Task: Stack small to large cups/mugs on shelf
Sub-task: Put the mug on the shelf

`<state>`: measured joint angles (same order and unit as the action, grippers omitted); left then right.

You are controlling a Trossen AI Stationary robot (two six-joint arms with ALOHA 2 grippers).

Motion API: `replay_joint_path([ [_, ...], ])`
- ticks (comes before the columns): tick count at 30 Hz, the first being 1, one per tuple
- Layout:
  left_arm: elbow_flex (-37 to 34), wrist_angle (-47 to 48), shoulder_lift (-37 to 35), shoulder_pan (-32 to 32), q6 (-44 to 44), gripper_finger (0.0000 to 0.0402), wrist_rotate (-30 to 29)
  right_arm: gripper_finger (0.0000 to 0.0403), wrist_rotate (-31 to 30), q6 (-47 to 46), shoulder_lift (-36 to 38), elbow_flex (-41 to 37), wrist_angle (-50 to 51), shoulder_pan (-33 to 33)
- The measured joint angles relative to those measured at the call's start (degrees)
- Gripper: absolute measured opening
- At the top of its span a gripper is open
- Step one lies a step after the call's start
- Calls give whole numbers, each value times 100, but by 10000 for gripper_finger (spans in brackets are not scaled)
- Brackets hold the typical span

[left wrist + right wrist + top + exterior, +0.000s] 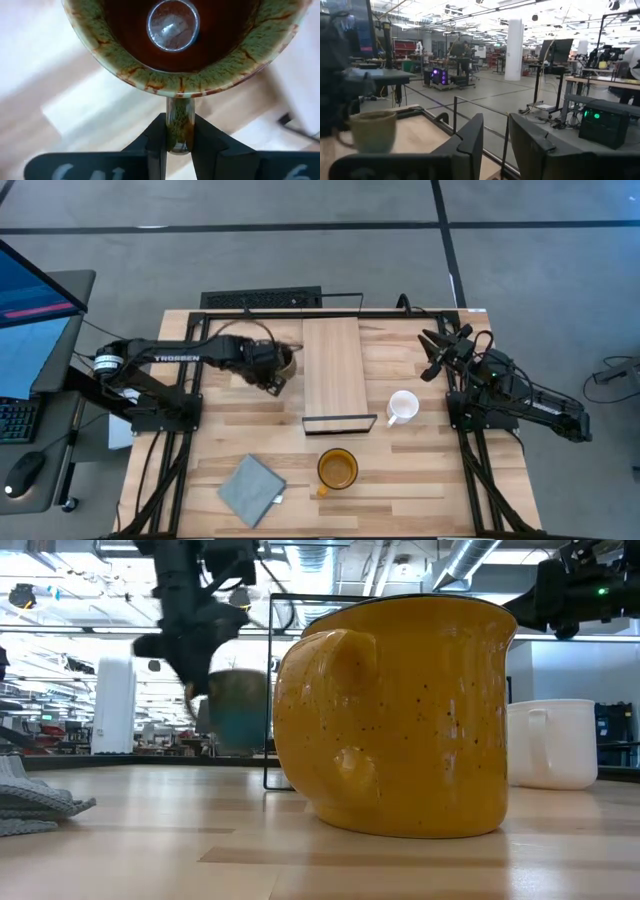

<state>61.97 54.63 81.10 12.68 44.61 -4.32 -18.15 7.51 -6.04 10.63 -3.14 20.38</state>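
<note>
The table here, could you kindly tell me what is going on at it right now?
The left gripper holds the brown mug by its handle, lifted off the table just beside the shelf. The white mug stands on the table to the shelf's right, the yellow mug in front of it, and a grey cloth lies nearby. The right gripper waits raised at the far right, fingers apart.
</note>
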Motion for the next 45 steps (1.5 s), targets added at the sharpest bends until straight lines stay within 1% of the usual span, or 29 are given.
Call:
replay_joint_path([
  [6, 739, -2, 0, 631, -1191, 43, 19, 118, 0, 0, 0, 0, 58, 0],
  [9, 1049, -6, 0, 922, -1692, 43, 189, 118, 0, 0, 0, 0, 62, 0],
  [13, 1437, 52, 77, 1195, -2284, 43, 269, 118, -5, 0, 0, 0, 62, 0],
  [16, 1776, 111, 257, 1333, -2749, 43, 459, 118, -13, -2, 0, 0, 62, 2],
  [21, 2573, 578, 884, 1520, -3537, 43, 708, 118, -15, -95, -22, 0, 104, 0],
  [26, 3628, 1183, 1727, 1641, -4255, 43, 713, 118, -15, -459, -121, 2, 180, 2],
  [30, 4432, 1462, 2338, 1685, -4808, 43, 747, 118, -15, -660, -230, 2, 307, 2],
  [34, 5087, 1681, 2867, 1697, -5221, 43, 823, 118, -17, -757, -383, 2, 304, 2],
  [38, 5426, 1830, 3249, 1699, -5398, 43, 814, 118, -15, -760, -466, 2, 275, 1],
  [45, 5460, 1839, 3659, 1726, -5691, 43, 693, 118, -15, -761, -461, 2, 269, 2],
])
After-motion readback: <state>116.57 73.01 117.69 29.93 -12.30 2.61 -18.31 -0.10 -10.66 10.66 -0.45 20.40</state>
